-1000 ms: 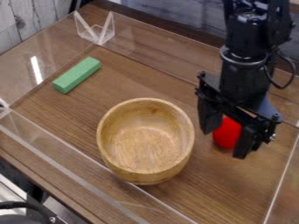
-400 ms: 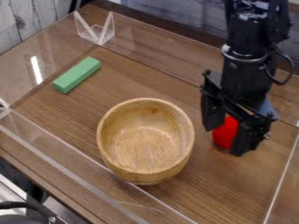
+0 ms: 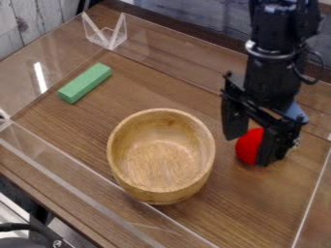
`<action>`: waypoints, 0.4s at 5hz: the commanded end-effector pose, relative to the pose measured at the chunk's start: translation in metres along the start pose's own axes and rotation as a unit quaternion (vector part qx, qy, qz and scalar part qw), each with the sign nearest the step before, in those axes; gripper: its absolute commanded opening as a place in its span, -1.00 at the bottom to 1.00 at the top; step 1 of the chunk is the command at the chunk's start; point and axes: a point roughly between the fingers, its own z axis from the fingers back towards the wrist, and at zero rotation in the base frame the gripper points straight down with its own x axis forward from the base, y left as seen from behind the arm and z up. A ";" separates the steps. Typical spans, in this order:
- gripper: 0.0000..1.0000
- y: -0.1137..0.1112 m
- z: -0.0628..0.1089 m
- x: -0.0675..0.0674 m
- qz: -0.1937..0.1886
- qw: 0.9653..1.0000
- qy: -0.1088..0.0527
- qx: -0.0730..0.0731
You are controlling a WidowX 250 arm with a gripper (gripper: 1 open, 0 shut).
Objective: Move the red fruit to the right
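On brown wooden tabletop (image 3: 123, 199), right of round light-wood bowl (image 3: 162, 155): small bright-red rounded toy fruit (image 3: 254, 148). Red surface smooth-looking, upper part partly hidden by black robot gripper (image 3: 258, 129). Jaws spread wide, around or just above fruit; contact unclear.

black robot arm reaching down, gripper (image 3: 258, 138) apparently open, fingertips partly hidden

Even, fairly bright light; soft shadows; slightly soft, low-resolution detail.
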 end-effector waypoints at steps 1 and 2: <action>1.00 0.004 0.004 0.004 -0.010 1.000 -0.026 0.004; 1.00 0.007 -0.009 0.000 -0.021 1.000 -0.022 0.003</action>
